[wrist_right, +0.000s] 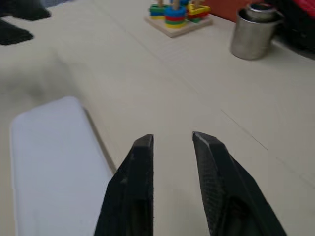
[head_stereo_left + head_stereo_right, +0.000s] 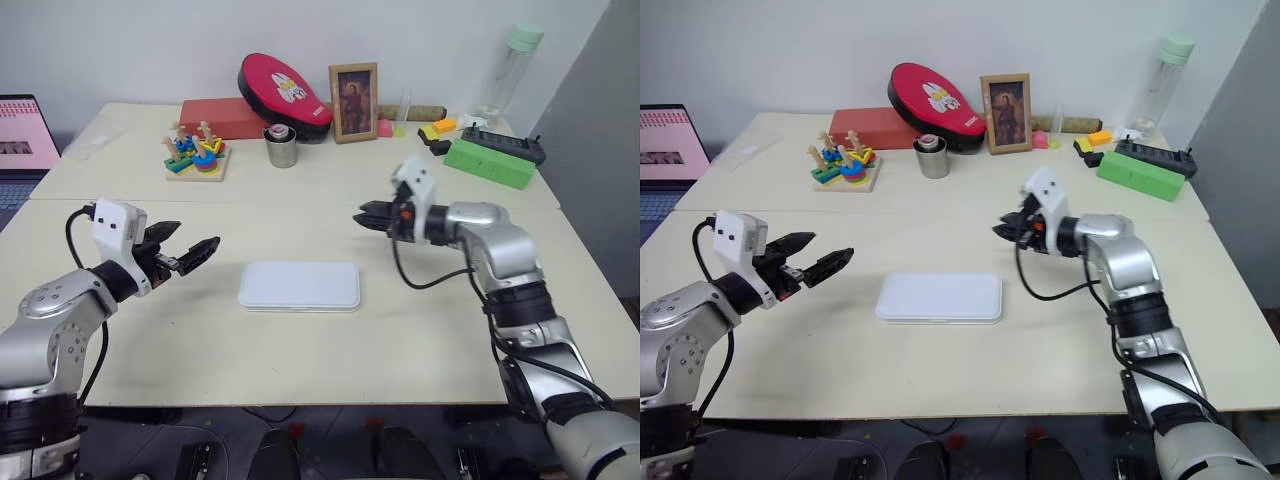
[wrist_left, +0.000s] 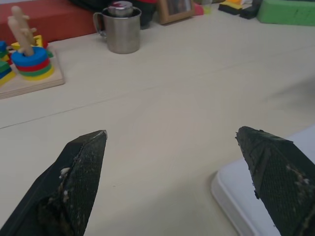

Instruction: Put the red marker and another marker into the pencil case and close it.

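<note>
Lying flat and shut in the middle of the near table, the pencil case [image 2: 299, 286] has a gripper on either side, neither touching it. Left gripper [image 2: 187, 246] hovers just beside its left end with fingers spread wide and empty. Right gripper [image 2: 366, 217] hangs above and behind its right end, fingers [image 1: 140, 162] parted by a narrow gap, holding nothing.

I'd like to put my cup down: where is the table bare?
Bare: the near strip in front of the closed pencil case, and the band between it and the steel mug. The back edge, stacking toy to green block, is crowded.
</note>
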`<state>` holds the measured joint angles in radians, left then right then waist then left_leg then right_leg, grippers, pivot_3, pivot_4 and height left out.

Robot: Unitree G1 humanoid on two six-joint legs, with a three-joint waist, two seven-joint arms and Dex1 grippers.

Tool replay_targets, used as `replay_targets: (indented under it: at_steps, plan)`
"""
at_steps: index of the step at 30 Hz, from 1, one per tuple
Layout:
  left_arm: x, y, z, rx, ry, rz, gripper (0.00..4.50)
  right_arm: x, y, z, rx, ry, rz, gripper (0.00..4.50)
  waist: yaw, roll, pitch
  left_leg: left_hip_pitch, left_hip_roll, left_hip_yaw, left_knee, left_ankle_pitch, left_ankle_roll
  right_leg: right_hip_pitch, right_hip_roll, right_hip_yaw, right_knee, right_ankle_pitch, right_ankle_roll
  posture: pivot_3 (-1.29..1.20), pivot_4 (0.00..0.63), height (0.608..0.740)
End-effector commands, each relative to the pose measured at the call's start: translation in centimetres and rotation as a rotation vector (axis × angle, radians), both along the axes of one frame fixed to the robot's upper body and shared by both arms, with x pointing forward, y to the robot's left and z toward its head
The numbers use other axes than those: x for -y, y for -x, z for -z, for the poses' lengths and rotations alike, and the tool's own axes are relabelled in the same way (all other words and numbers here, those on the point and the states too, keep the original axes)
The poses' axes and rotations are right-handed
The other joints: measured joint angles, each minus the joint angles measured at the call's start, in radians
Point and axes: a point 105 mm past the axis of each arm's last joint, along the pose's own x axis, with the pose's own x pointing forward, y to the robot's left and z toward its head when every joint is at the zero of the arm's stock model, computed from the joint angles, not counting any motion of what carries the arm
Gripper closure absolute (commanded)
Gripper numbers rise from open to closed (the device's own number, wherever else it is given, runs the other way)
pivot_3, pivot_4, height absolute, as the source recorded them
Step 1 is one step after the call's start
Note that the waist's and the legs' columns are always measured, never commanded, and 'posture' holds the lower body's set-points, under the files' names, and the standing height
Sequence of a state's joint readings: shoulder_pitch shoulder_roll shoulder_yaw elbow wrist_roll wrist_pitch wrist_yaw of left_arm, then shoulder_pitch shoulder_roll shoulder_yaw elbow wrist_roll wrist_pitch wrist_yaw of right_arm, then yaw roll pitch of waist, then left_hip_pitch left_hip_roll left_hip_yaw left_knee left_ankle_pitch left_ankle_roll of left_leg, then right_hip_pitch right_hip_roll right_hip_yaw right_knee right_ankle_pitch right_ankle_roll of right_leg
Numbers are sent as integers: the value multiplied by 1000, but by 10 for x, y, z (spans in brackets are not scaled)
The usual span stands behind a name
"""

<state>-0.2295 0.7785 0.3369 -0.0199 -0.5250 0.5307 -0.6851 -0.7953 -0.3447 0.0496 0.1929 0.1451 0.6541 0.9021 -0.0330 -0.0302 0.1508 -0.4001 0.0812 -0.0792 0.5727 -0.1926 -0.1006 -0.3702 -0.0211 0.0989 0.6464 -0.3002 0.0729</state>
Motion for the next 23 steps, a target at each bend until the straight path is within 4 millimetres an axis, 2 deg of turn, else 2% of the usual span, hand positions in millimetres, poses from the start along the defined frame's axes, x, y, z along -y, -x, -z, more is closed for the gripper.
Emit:
replay_targets:
  at_steps: [1,5,11,23]
  plan:
    - [-14,-7,-12,42,-55,-28,0,29,3,-13,33,-33,110,2300,0,1,0,0,0,0,0,0,0,0,0,0,0,0,0,0,150,740]
    - [-24,-8,-10,32,-75,-45,0,41,9,-6,18,-28,163,1426,-2,1,1,0,0,0,0,0,0,0,0,0,0,0,0,0,150,740]
    - [-29,-6,-6,-1,-77,-42,0,43,16,-2,6,-30,187,62,-4,1,1,0,0,0,0,0,0,0,0,0,0,0,0,0,150,740]
    - [-29,-1,-7,2,-60,-58,0,36,18,2,-1,-41,173,26,-1,1,1,0,0,0,0,0,0,0,0,0,0,0,0,0,150,740]
